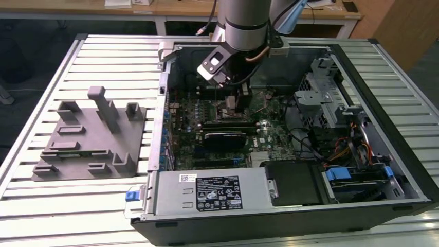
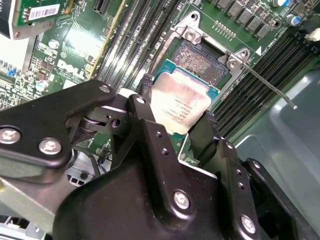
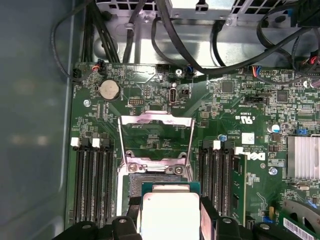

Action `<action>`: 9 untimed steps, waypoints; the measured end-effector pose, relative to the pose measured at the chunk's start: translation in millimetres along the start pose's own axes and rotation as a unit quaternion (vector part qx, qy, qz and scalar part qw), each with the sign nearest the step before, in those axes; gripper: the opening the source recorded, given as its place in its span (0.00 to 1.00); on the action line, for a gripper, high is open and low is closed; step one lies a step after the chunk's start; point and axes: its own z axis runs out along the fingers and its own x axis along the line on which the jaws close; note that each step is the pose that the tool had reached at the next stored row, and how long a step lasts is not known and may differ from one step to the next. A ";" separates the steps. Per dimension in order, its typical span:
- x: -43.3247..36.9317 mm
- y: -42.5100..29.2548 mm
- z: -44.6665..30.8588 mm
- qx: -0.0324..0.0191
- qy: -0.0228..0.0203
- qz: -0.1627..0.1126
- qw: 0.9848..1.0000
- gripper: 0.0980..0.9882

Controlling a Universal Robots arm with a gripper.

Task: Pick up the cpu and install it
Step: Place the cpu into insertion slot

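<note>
Fingers (image 2: 150,120) closed on the cpu (image 2: 181,102), one black finger against each of two opposite edges. The silvery top plate faces the camera, and a thin strip of green substrate shows past it. The first wrist view shows the same grip: cpu (image 3: 170,212) clamped between the two fingers (image 3: 131,215).

Gripper (image 2: 175,107) points down at the board. The cpu sits over the near edge of the open socket (image 2: 202,62) and covers part of it. The far part of the contact field is uncovered. Cannot tell whether the chip touches the socket or hangs just above it.

Socket surroundings:
- Load plate (image 3: 156,135) is folded back open on the far side of the socket.
- Retention lever (image 2: 270,90) stands free, angled out to one side.
- Memory slots (image 3: 92,185) flank the socket on both sides.
- Round coin cell (image 3: 108,90) lies farther out on the board, near the cables at the case wall.

Exterior view: arm (image 1: 243,23) comes down from above into the open computer case (image 1: 274,226). Its wrist is bent over the far half of the motherboard (image 1: 268,139), with the tool end low inside the case. Grey fixture (image 1: 86,136) with upright posts lies on the slatted table (image 1: 69,211) to the exterior view's left of the case, well apart from the arm.
</note>
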 end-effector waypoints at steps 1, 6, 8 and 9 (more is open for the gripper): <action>0.3 0.0 0.1 0.000 0.000 0.000 1.000 0.50; 2.5 -0.2 0.7 0.000 0.000 0.000 1.000 0.50; 3.3 -0.3 0.9 0.000 0.000 0.000 1.000 0.50; 3.7 -0.3 1.0 0.000 0.000 0.000 1.000 0.50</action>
